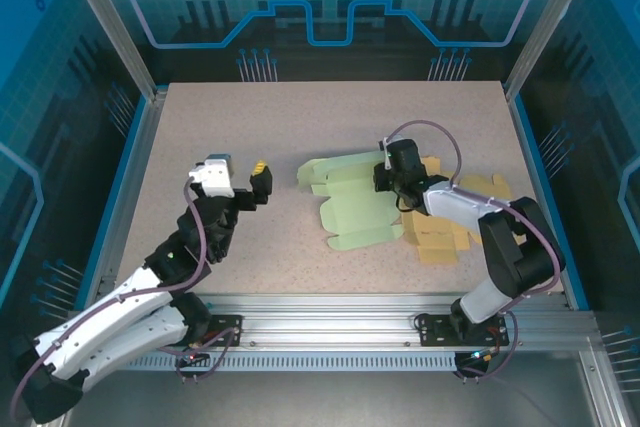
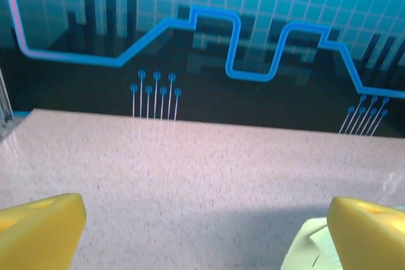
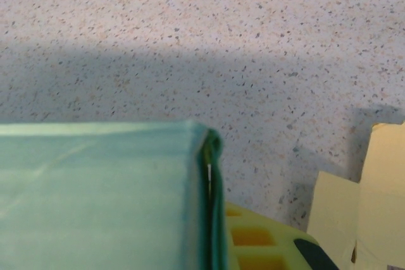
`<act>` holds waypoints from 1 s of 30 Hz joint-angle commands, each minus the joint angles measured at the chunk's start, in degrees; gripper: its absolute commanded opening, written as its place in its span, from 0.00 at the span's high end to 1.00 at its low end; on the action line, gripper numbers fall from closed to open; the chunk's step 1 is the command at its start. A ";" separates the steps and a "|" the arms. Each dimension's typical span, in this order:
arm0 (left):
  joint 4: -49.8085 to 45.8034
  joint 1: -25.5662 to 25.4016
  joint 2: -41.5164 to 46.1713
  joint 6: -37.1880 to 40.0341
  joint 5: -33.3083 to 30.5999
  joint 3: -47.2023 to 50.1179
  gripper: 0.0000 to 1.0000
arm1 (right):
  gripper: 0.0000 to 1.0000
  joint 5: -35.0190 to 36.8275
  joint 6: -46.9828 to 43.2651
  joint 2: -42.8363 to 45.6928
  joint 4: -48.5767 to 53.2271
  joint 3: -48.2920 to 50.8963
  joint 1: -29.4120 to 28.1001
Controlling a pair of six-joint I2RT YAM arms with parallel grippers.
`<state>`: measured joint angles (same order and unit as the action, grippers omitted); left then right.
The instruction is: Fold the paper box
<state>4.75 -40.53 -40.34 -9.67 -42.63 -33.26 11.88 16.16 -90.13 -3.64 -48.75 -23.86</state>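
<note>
Far strip: I see bare table (image 1: pixel 330 112) running from side wall to side wall behind everything.
Left half: open surface around my left gripper (image 1: pixel 262 179); bare table shows between its wide-spread fingers (image 2: pixel 38 232).
Middle gap: I can pass between the left gripper and the green box sheet (image 1: pixel 355 202).
Centre-right: blocked by the green box sheet, with my right gripper (image 1: pixel 393 179) clamped on its fold.
Right side: the tan sheet (image 1: pixel 440 242) lies just beside the green one, and my right arm (image 1: pixel 500 237) slants across it.
Near edge: the frame rail (image 1: pixel 330 309) closes it off.

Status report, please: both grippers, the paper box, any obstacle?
Left gripper open, holding nothing. Right gripper shut on green paper box, box mostly flat. Tan cardboard blank lies against it, under the right arm.
</note>
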 commanded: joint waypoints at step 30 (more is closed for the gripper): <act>-10.66 10.39 -17.50 -19.48 28.24 -16.46 0.01 | 1.00 0.63 12.04 8.23 20.62 -12.86 -0.32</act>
<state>-5.04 -30.48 -58.72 -28.25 -17.50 -48.47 8.29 24.97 -81.84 15.18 -63.33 -22.26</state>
